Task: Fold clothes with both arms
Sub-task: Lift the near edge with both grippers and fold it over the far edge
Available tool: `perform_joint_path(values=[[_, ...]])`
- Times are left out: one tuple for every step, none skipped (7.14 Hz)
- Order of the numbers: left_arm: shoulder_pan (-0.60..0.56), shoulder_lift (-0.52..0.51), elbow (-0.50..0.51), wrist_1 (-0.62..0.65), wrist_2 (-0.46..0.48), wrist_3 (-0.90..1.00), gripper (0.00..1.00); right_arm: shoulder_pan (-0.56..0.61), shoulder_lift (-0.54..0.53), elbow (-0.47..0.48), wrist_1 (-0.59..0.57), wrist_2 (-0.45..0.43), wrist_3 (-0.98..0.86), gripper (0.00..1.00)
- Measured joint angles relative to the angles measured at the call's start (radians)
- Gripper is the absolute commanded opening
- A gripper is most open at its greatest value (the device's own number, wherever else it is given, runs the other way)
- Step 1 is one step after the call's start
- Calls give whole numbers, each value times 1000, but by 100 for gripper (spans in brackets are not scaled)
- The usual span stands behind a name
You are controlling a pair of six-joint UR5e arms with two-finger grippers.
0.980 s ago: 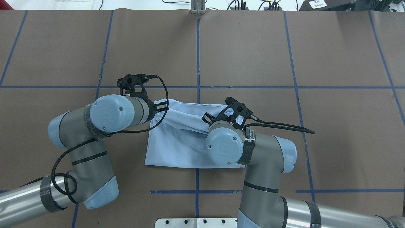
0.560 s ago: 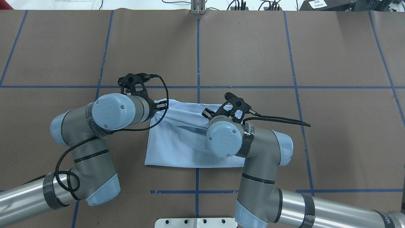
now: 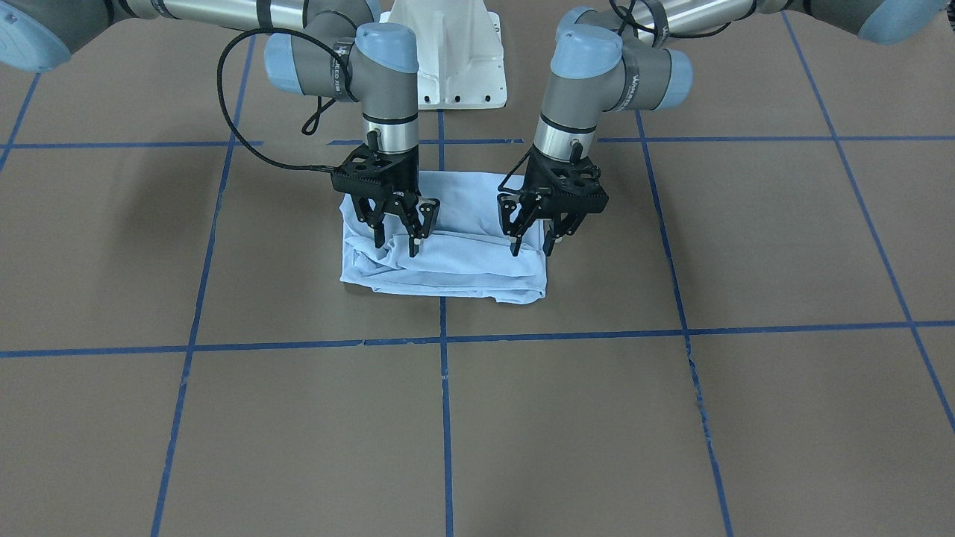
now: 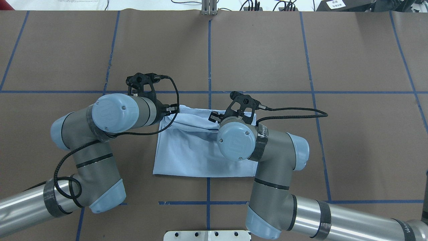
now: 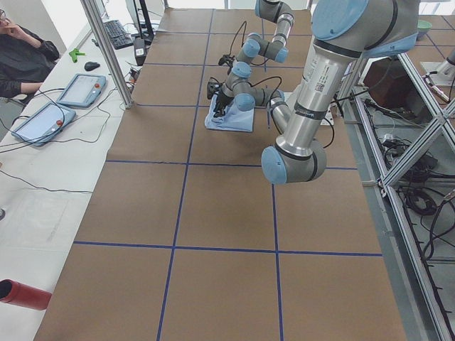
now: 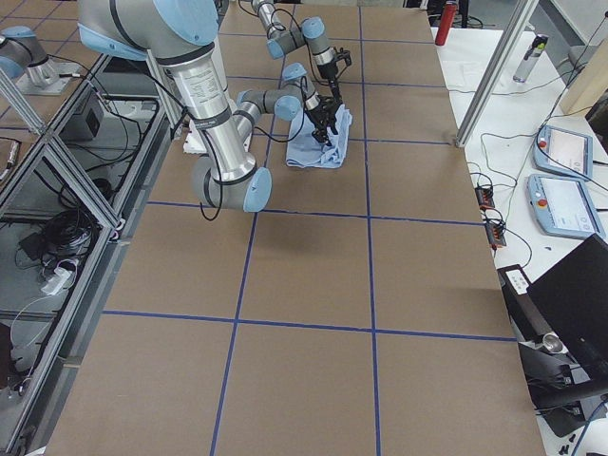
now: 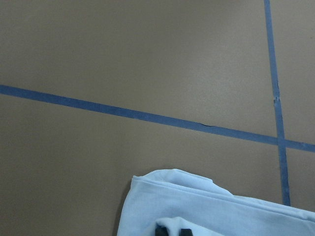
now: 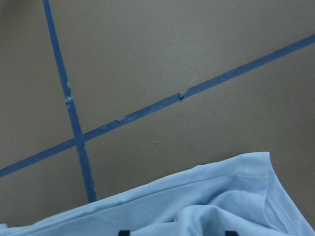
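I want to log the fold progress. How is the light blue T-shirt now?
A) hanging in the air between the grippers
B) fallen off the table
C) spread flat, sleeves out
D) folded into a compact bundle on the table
D: the T-shirt lies in folded layers on the table, under the left gripper and the right gripper.

My left gripper (image 3: 531, 250) pointing down at a slant over one end of the T-shirt (image 3: 462, 265), jaws apart, my right gripper (image 3: 396, 245) likewise over its other end, jaws apart, both wrists tilted above it
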State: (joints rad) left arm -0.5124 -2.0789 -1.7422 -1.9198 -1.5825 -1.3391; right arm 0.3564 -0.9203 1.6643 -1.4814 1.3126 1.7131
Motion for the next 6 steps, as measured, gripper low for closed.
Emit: perform_joint_path(values=[[-12,2,-4,-14,-22,15,100,-6,17,2,-2,1,-43,100],[-18,5,-6,-27,-31,21,100,-23,25,5,-2,-1,-105,100],[-21,6,-6,-33,-34,23,100,-47,28,5,-2,-8,-175,100],[-22,6,-6,-36,-35,24,100,-67,26,-2,-2,-23,-233,100],[-22,6,-6,-37,-36,23,100,-82,27,-23,-3,-46,-285,100],[-23,6,-6,-38,-36,23,100,-90,27,-52,-2,-63,-324,100]])
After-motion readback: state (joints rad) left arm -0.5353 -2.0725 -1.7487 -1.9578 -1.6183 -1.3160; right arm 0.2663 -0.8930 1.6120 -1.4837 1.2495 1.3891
